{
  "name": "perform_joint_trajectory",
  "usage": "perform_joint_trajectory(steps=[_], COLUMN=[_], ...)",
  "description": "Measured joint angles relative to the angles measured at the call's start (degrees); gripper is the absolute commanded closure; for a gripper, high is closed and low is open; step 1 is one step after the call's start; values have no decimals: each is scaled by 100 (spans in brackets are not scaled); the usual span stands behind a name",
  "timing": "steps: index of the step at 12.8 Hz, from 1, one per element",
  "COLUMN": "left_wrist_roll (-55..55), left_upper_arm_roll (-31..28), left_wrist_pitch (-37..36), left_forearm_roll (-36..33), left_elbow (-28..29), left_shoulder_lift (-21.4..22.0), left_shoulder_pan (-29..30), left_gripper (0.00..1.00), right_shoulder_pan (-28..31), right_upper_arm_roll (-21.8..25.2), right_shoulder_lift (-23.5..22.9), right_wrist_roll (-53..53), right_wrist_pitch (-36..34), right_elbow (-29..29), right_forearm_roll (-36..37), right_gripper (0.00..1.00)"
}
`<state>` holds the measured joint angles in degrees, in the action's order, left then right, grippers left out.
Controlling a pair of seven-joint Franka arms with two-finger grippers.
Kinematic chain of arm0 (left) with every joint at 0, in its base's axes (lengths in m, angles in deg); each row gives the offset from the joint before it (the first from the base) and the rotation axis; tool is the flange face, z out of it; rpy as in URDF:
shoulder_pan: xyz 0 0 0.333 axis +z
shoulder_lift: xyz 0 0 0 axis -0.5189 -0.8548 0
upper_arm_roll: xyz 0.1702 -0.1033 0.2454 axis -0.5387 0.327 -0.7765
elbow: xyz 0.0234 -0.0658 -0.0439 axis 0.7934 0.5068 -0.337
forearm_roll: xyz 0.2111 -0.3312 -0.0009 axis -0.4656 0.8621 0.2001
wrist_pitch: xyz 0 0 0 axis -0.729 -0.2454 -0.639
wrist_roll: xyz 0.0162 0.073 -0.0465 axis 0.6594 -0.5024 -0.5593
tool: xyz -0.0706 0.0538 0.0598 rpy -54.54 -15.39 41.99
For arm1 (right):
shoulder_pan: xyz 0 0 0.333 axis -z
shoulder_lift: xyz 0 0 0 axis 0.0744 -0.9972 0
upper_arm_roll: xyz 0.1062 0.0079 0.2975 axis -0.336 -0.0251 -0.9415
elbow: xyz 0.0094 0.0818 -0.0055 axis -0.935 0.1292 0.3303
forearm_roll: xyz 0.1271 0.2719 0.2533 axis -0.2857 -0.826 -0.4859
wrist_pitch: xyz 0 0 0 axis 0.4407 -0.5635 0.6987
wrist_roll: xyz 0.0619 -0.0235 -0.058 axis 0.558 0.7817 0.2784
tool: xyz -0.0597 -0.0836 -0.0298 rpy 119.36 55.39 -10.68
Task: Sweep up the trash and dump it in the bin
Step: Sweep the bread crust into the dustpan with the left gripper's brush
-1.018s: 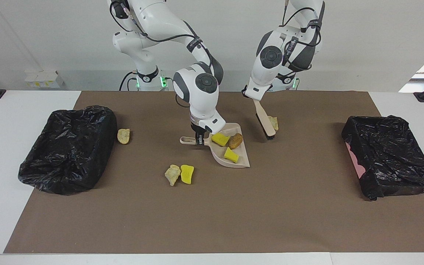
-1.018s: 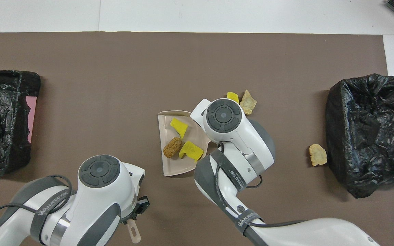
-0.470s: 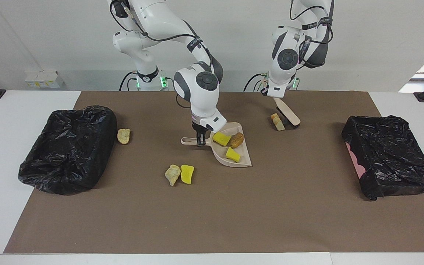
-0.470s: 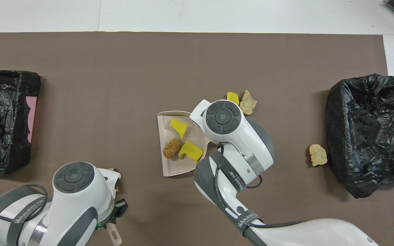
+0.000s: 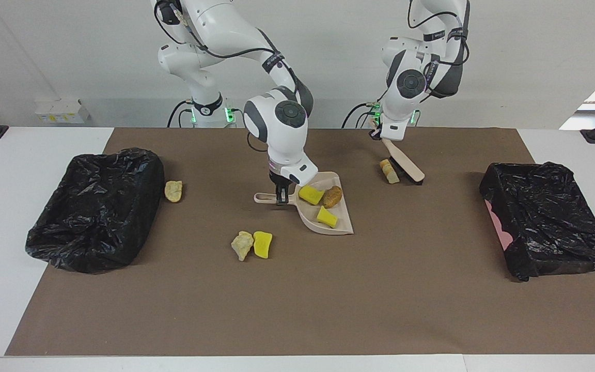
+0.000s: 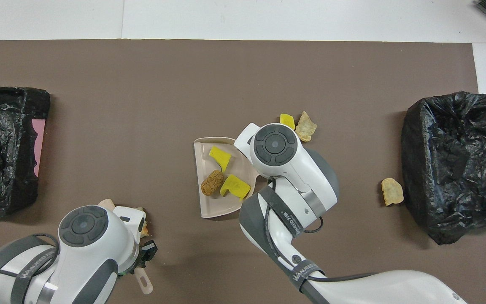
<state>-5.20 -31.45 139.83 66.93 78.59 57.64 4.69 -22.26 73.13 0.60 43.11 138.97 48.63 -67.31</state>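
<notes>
My right gripper (image 5: pixel 279 195) is shut on the handle of the beige dustpan (image 5: pixel 343 225), which rests on the brown mat. In the pan lie two yellow sponge pieces (image 5: pixel 310 195) (image 6: pixel 235 186) and a brown lump (image 5: pixel 332 196) (image 6: pixel 211 182). My left gripper (image 5: pixel 384 140) is shut on the handle of the beige brush (image 5: pixel 405 164), whose bristle end is low at the mat beside a pale lump (image 5: pixel 389 171), on the side toward the left arm's end. A pale lump (image 5: pixel 242 244) and a yellow sponge piece (image 5: pixel 263 244) lie together farther from the robots than the pan. Another pale lump (image 5: pixel 173 190) (image 6: pixel 392 191) lies beside the bin (image 5: pixel 96 206) at the right arm's end.
A second bin (image 5: pixel 548 219) (image 6: pixel 2 143) lined with a black bag, with a pink edge showing, stands at the left arm's end of the mat. The brown mat (image 5: pixel 297 299) covers most of the white table. In the overhead view only the right wrist hides its own fingers.
My left arm lifted the brush over the pale lump and brought it down on the lump's side toward the left arm's end. The dustpan and my right arm stayed put.
</notes>
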Motion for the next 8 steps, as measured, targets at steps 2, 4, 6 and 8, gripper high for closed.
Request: perform_joint_trajectory(steps=[2, 4, 6, 8], left_wrist_roll=[-3, -1, 0, -20], left_upper_arm_roll=[23, 41, 58, 72], left_wrist_pitch=[543, 1076, 1528, 1746], left_forearm_roll=[303, 599, 1014, 1424], left_elbow=[22, 16, -132, -496], left_shoulder_lift=[-97, -278, -524, -817], left_shoulder_pan=[-34, -182, -306, -400], left_gripper=[100, 100, 100, 100], right_shoulder_pan=[0, 0, 0, 0], right_upper_arm_roll=[0, 0, 0, 0], right_shoulder_lift=[0, 0, 0, 0], right_wrist_roll=[0, 0, 0, 0], right_wrist_pitch=[1, 2, 3, 4], right_elbow=[1, 2, 2, 2], right_forearm_roll=[0, 0, 0, 0], right_gripper=[100, 100, 100, 100])
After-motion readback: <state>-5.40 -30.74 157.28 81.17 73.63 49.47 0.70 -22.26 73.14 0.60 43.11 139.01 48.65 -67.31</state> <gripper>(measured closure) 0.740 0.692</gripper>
